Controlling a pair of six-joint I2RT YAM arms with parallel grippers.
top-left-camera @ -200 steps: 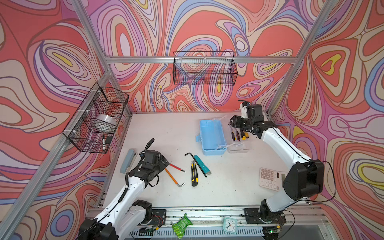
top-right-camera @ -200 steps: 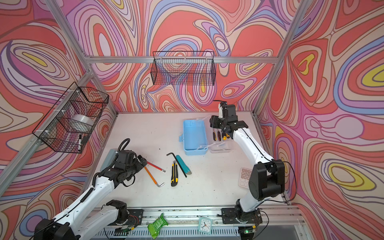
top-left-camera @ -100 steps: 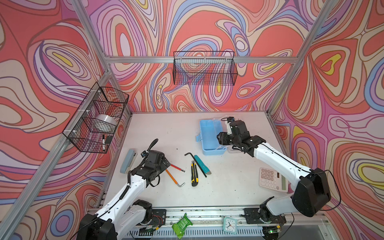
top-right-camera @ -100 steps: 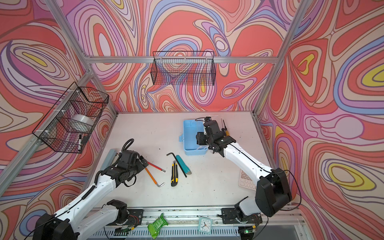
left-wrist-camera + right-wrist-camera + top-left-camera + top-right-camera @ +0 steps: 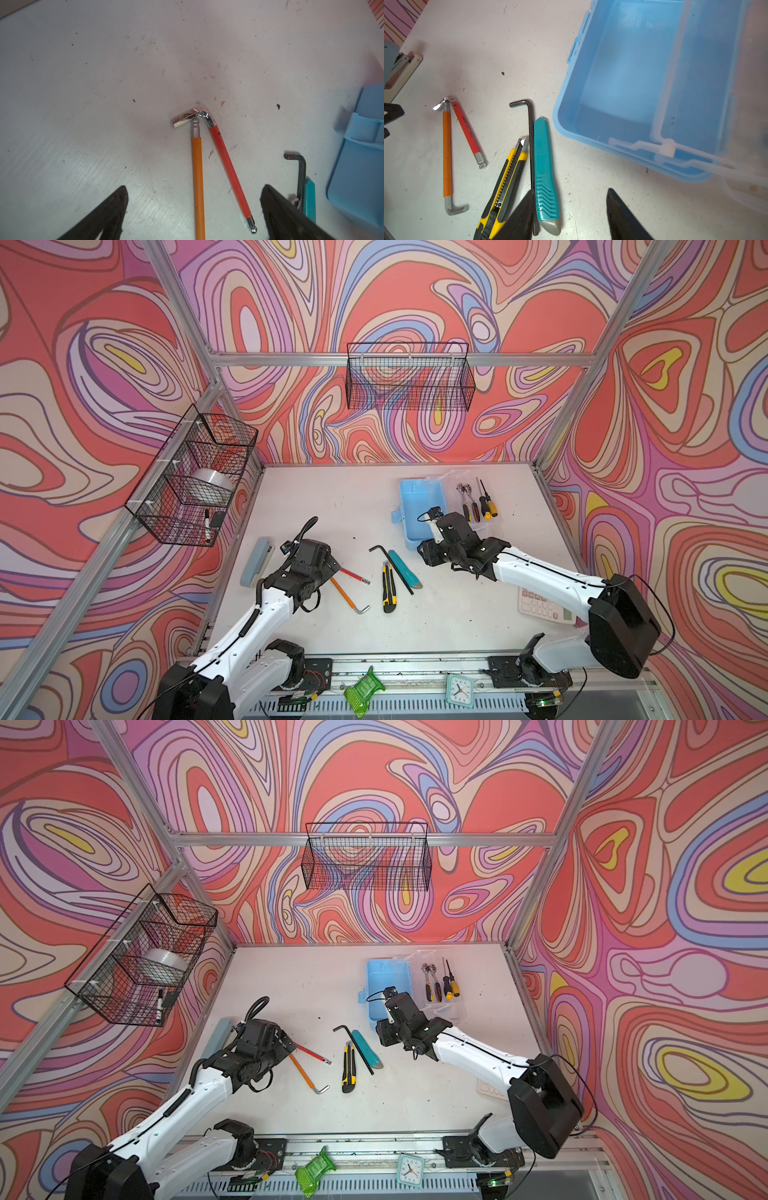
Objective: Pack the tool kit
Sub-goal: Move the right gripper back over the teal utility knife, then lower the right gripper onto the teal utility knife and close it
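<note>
The tool kit's light blue box lies open and empty at the back right. Beside it a clear tray holds screwdrivers and ratchets. Mid-table lie a black hex key, a teal utility knife and a yellow-black knife. My right gripper hovers open over the teal knife's grey end, that end and the black hex key's tip between its fingers. My left gripper stands wide open over the orange hex key and red hex key.
A grey-blue stapler lies at the left edge and a pink calculator under the right arm. Wire baskets hang on the back and left walls. A small clock and a green object sit on the front rail.
The right arm has swung from the tray at the back right, across the box, down to the knives, its jaws narrowing somewhat. The left arm has hardly moved.
</note>
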